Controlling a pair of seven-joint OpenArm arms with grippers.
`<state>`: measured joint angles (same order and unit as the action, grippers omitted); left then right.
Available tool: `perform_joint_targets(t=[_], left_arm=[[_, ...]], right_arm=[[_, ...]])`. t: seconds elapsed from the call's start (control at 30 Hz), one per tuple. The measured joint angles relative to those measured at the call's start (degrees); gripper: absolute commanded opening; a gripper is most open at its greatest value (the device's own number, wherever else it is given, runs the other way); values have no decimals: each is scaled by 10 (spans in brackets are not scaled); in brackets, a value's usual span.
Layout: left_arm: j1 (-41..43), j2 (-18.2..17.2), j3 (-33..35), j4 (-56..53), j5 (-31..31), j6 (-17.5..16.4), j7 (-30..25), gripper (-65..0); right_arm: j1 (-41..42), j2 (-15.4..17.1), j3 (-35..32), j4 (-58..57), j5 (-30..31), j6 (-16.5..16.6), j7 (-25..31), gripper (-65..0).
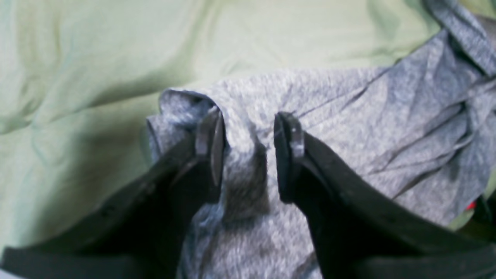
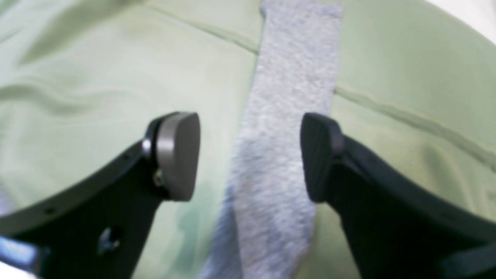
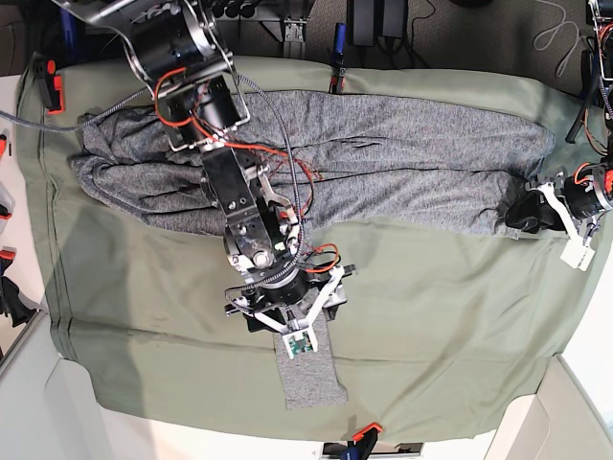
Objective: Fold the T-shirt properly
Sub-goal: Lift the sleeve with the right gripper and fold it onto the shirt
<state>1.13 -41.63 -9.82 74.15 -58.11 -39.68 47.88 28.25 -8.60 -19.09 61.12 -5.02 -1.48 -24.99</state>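
The heather-grey T-shirt [image 3: 402,153] lies bunched in a long band across the far half of the olive-green sheet [image 3: 460,307]. One sleeve [image 3: 311,374] runs straight toward the near edge. My right gripper [image 3: 292,331] hovers over that sleeve [image 2: 286,116], open, its fingers either side of the strip and not touching it. My left gripper [image 3: 522,216] is at the shirt's right end. In the left wrist view it [image 1: 248,143] stands open, with a raised fold of the shirt [image 1: 244,162] between its fingers.
Clamps pin the sheet at the near edge [image 3: 359,443], the far edge [image 3: 335,43] and the far left corner [image 3: 48,91]. White table corners show at the near left and right. Cables hang along the right arm.
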Motion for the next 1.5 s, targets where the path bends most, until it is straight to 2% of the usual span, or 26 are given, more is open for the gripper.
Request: perform_joint_targets(t=[0.13,0.17,0.27,0.47,0.53,0.6,0.67,0.77,0.83,1.03,1.17,1.2,1.27,1.37,1.47,1.5], left_arm=[[0,0,0,0,-1,0,1,-407],[0,0,0,0,-1,0,1,-407],[0,0,0,0,-1,0,1,-407],[0,1,0,0,-1,0,1,-407],[0,1,0,0,0,0,1,-407],[0,1,0,0,0,0,1,-407],[0,1,0,0,0,0,1,-407],[0,1,0,0,0,0,1,-407],[0,1,0,0,-1,0,-3,-407],[0,1,0,0,-1,0,-3,-407],[0,1,0,0,0,0,-3,-407],[0,1,0,0,0,0,-3,-407],[0,1,0,0,0,0,-3,-407],[0,1,0,0,0,0,-3,-407],[0,1,0,0,-8,0,-3,-407],[-1,1,0,0,-12,0,-3,-407]], right_arm=[[31,7,-2,-116,-9,-12,0,-247],[31,7,-2,-125,-6,-13,19,-247],[37,5,-2,-130,-4,1,16,-247],[35,4,-3,-131,17,2,19,-263],[35,3,-3,-131,16,17,20,-362],[35,3,-3,-132,27,30,19,-517],[35,3,-3,-132,40,61,17,-650],[35,4,-3,-132,69,134,17,-650],[32,3,-4,-131,90,165,18,-650],[-21,5,-4,-42,130,210,9,-650],[-77,7,-11,64,183,311,1,-650],[-90,6,-20,89,196,325,-10,-650],[-117,5,-37,131,207,325,-36,-650],[-144,5,-50,165,209,326,-40,-644],[-146,6,-49,173,208,321,-43,-341],[-146,7,-44,177,208,320,-46,-274]])
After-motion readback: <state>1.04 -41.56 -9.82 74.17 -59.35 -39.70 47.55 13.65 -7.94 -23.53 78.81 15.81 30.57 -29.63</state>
